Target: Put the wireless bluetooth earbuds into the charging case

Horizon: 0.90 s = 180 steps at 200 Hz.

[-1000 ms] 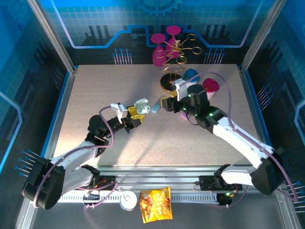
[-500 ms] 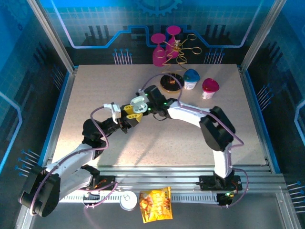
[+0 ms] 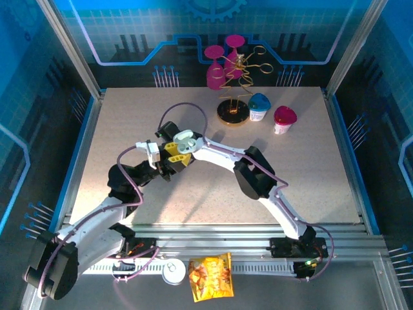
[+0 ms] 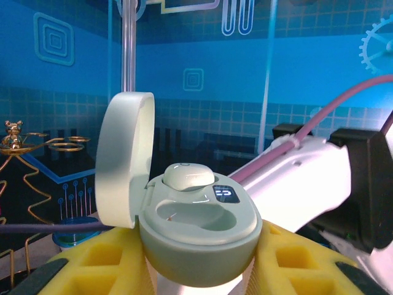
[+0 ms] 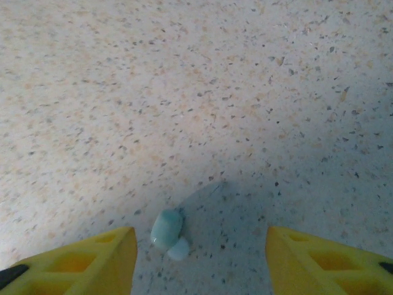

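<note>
Two earbuds on your feeds.
- The seated earbud [image 4: 188, 176] sits in the far pocket of the charging case [image 4: 199, 236]. The near pocket is bare.
- The loose earbud [image 5: 167, 229] is pale blue-green and lies on the table [image 5: 184, 92] in your right wrist view. It is nearer the left-hand finger in that picture and touches neither finger.

Case: the lid [image 4: 123, 160] is hinged up and stands open on the left of your left wrist view. A small lit display sits on the case body just beside the seated earbud. The opening faces up.

Left gripper [image 4: 199, 267]: it pinches the case body between its yellow fingers [image 4: 92, 264].

Right gripper [image 5: 201, 243]: it is partly open, with one yellow finger each side of the loose earbud, and grips nothing.

Top view: the right arm [image 3: 258, 177] reaches across to the left half of the table. Its wrist is right next to the left gripper and the case. You can't make out the loose earbud from up there.

Far edge of the table: a gold wire stand [image 3: 233, 84] with pink glasses [image 3: 216, 68] at it. To its right are a blue-topped cup [image 3: 259, 106] and then a pink-topped cup [image 3: 284, 119].

Near side, by the arm bases: a yellow snack bag [image 3: 210, 276] with a white round tin [image 3: 173, 272] just beside it.
</note>
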Tool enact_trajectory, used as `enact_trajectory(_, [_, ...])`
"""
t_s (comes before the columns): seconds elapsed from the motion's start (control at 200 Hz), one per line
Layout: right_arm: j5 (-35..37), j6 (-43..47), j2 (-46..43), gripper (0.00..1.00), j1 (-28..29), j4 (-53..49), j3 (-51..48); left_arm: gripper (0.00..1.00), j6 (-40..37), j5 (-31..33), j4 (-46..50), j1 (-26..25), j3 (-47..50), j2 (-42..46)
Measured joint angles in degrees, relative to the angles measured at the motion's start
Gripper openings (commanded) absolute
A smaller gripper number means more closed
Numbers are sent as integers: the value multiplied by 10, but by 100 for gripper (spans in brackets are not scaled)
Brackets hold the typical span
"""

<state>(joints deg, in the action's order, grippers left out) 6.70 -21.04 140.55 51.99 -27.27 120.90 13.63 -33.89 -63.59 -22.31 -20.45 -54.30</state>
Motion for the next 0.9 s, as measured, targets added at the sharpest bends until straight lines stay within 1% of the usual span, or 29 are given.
enact_trajectory(0.175, [42, 0, 74, 49, 17, -83, 119, 18, 0, 0, -2, 0, 0, 0])
enact_trajectory(0.33, [56, -2, 115, 42, 31, -127, 184, 18, 0, 0, -2, 0, 0, 0])
enact_trajectory(0.47, [57, -6, 145, 39, 35, -149, 233, 18, 0, 0, -2, 0, 0, 0])
enact_trajectory(0.655, [59, -3, 156, 33, 35, -159, 247, 18, 0, 0, -2, 0, 2, 4])
enact_trajectory(0.901, [64, 6, 156, 17, 35, -165, 247, 18, 0, 0, -4, 0, 7, 7])
